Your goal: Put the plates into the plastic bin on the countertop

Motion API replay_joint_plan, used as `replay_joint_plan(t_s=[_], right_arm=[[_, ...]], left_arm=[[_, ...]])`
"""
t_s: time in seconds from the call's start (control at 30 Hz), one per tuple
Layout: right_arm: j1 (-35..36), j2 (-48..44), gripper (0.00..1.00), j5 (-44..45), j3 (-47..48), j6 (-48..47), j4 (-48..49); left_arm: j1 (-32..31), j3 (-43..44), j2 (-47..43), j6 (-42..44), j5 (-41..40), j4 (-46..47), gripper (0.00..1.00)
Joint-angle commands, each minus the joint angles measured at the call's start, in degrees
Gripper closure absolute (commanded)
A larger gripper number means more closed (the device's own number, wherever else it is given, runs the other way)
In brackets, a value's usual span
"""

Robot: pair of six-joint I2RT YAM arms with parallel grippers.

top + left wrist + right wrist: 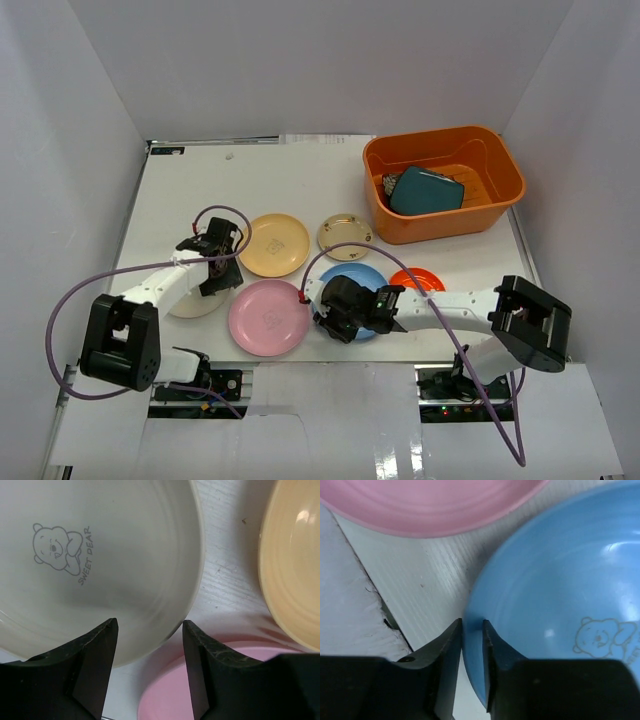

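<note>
On the cream plate (100,540) before my left claw (149,626) I read "SWEET DEAR" in grey capitals, slanting up beside a small grey outline of a lying bear. The blue plate (560,595) at my right claw (472,625) shows a similar bear in pale lines, but its lettering is cut off at the edge and unreadable. From above, the faint prints on the pink plate (267,317) and yellow plate (274,244) are too small to read.

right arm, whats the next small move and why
Probably a short lift straight up. The right gripper is just closing on the rim of the blue plate, which seems to lie flat on the countertop close to the pink plate. Raising it first should clear that neighbour before the carry to the orange bin.
</note>
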Motion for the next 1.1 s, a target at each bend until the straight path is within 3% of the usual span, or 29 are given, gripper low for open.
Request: replay_joint_plan(t_s=[0.0,0.13,0.53,0.8,0.9,1.07], right_arm=[[2.1,0.24,0.76,3.36,2.56,0.61,0.55],[3.78,-0.73,0.92,6.17,3.61,1.93,-1.47],[7.38,-15.4,0.92,13.38,14.33,4.84,-11.31],[5.11,-17.7,0.92,26.91,30.83,-2.97,-13.86],[-1.47,-16.29,0.92,29.29,34.54,-7.37,-13.78],[-22.83,-9.72,0.92,26.4,38.24,-12.12,-12.2]], left_arm=[[0.1,1.97,1.02,1.94,-0.21,1.64,0.36],[0.19,2.68,2.95,3.17,0.41,2.78,0.43],[0.72,4.52,3.66,6.6,-1.79,3.05,1.0],[0.72,4.35,2.52,6.95,-0.91,3.57,1.0],[0.72,3.82,1.64,7.21,-0.3,4.01,1.0],[0.81,2.94,-0.9,8.09,1.37,5.07,1.0]])
